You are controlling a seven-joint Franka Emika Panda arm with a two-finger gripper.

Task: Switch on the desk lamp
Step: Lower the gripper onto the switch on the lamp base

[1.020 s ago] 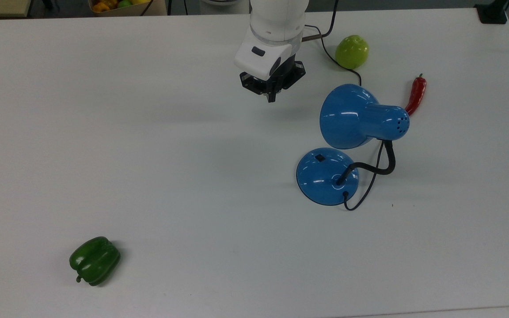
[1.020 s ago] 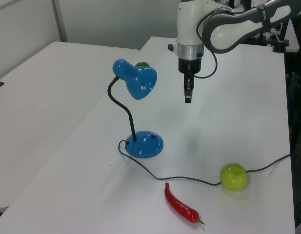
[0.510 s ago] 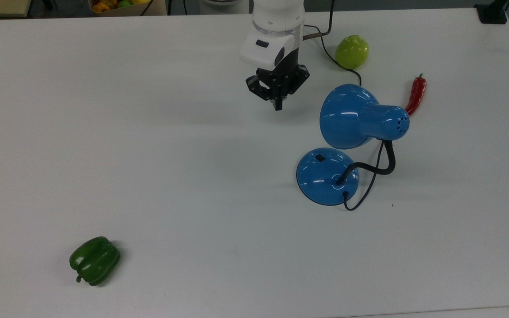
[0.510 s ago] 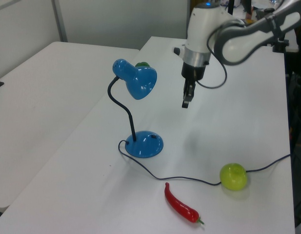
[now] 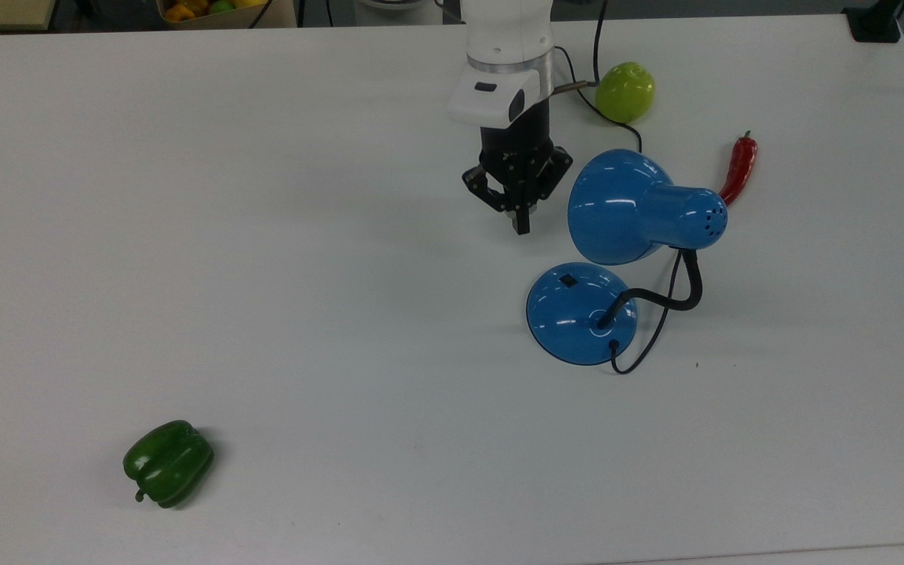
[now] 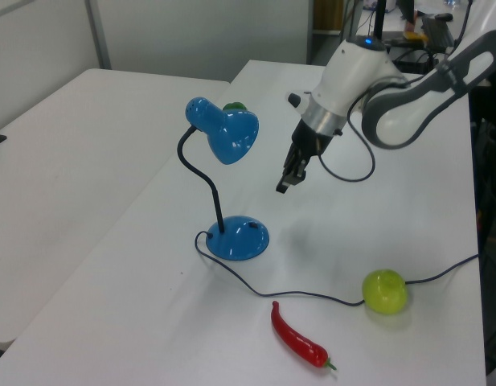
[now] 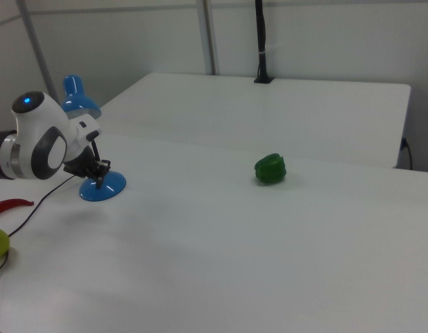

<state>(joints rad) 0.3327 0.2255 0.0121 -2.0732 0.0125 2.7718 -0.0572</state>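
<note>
Since a second ago the hand (image 5: 522,228) has travelled from up near the green apple (image 5: 625,92) toward the desk lamp (image 5: 582,314), and the arm has tilted so its fingers now slant down at the lamp's side instead of hanging straight. Its two fingers are pressed together into one narrow tip, holding nothing.

The desk lamp itself has not shifted. Its round blue base sits on the white counter (image 5: 264,275) toward the top view's right, with the small black switch (image 5: 568,280) on the dome's upper part in the top view, facing the approaching hand. The black gooseneck (image 5: 676,294) curves up from the base to the cone shade (image 5: 625,205), which hangs above and beyond the base. The black cord (image 6: 296,294) trails away across the counter past the red chili (image 6: 298,338) toward the apple. No glow shows from the shade, so the lamp looks to be off yet.

In the left view the fingertip hangs in the air, just beside the shade's rim and well above the base. I judge this to be the approach step: the closed tip seems meant as a poker for the switch. What remains is to descend past the shade without knocking it and press the switch.

A green bell pepper (image 5: 168,462) lies well apart, out of the way.
</note>
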